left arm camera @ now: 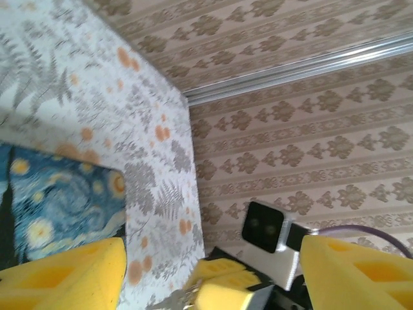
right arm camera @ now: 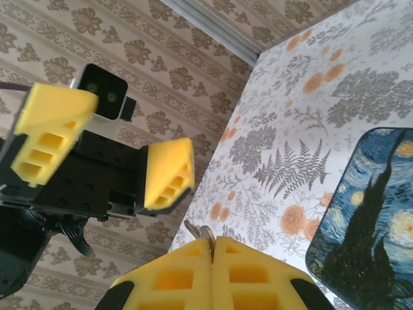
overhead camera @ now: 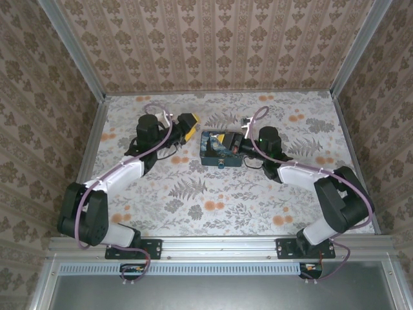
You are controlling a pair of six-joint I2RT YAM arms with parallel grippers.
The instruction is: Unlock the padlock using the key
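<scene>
Yellow foam pads of the right gripper are clenched on a sliver of metal with a ring, the key (its blade is hidden), plain from the right wrist, too small to tell from overhead. Facing it, the left gripper stands spread, holding nothing. Overhead, the padlock sits at the near edge of the Starry Night box, between both grippers.

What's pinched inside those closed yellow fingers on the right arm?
A small silvery metal loop pokes out of the shut right gripper. Whatever it is attached to, perhaps the key, is covered by the yellow foam, so its shape cannot be seen.
</scene>
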